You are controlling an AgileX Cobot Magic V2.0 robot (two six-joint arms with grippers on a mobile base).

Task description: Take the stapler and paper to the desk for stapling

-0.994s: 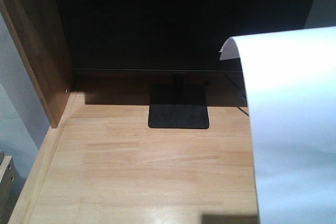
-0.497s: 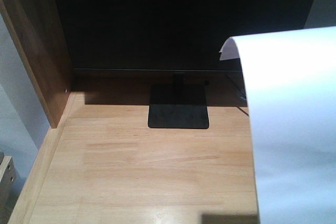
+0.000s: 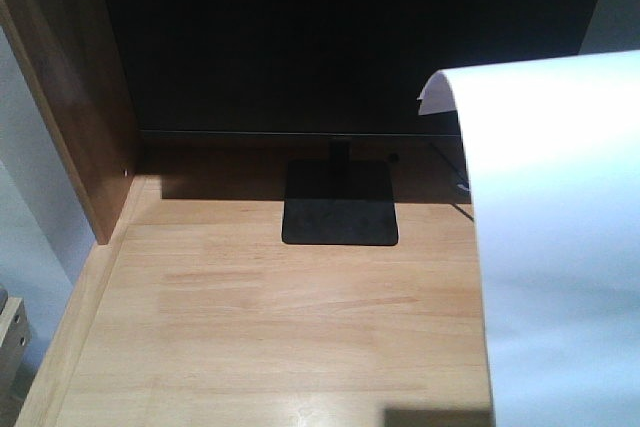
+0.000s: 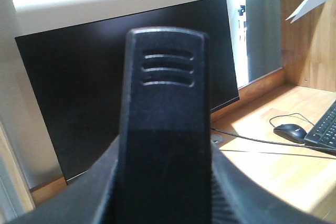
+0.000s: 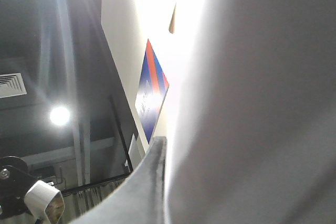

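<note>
As paper (image 3: 560, 247) hangs above desk (image 3: 260, 317), stapler (image 4: 165, 119) seems gripped.

**White paper (image 3: 560, 247) raised at right of desk (image 3: 260, 327), stapler (image 4: 167, 129) upright**

Plain white rectangular sheet hanging over the right side of the light wood-grain tabletop, top corner curled forward. Darker brown side panel at far left. Small black plastic stapler standing on end, filling the left wrist view, three short grooves near its rounded top.

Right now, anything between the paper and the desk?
Nothing visible on the desk left of the paper; the monitor stand sits farther back. The paper hides the desk's right part, where the left wrist view shows a mouse and keyboard.
</note>
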